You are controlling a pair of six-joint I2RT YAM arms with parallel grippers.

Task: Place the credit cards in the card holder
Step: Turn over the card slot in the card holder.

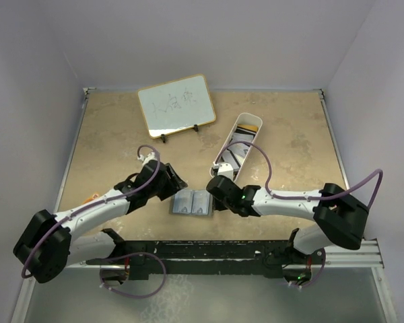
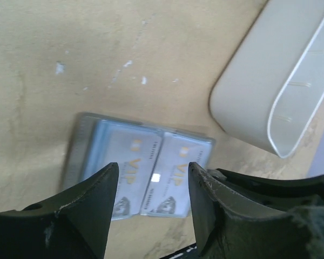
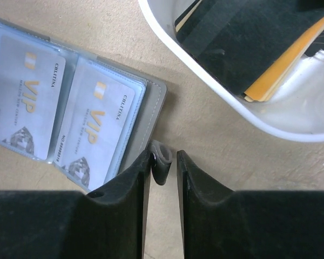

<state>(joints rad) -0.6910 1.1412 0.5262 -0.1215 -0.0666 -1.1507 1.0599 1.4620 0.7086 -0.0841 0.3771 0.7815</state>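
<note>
The mottled tan tabletop was hard and smooth, so I judged anything thin lying flat on it would be hard to get a finger under. The long white rounded plastic tray stood just beside the wallet, and the loose credit cards, black and yellow-orange plastic rectangles, lay overlapping in a heap inside it. The small dark grey fold-over card holder lay opened flat on the table between my two arms, its light blue clear sleeves facing up. I took it for soft, light and floppy, likely to slide or fold if pushed, so it wanted pinning at its grey border rather than lifting. My left pincer hung above it with its fingers well apart and nothing between them. Two pale VIP cards already sat side by side in the sleeves. I reckoned each card was light, stiff and slick. The best hold would be across its long edges where it overhung a neighbour in the tray, never on its flat face. The thin sleeve mouths looked tight, so a card would have to go in corner first. My right pincer had its fingers nearly together around the little grey snap tab at the holder's edge. I could not tell whether they actually pinched it.
</note>
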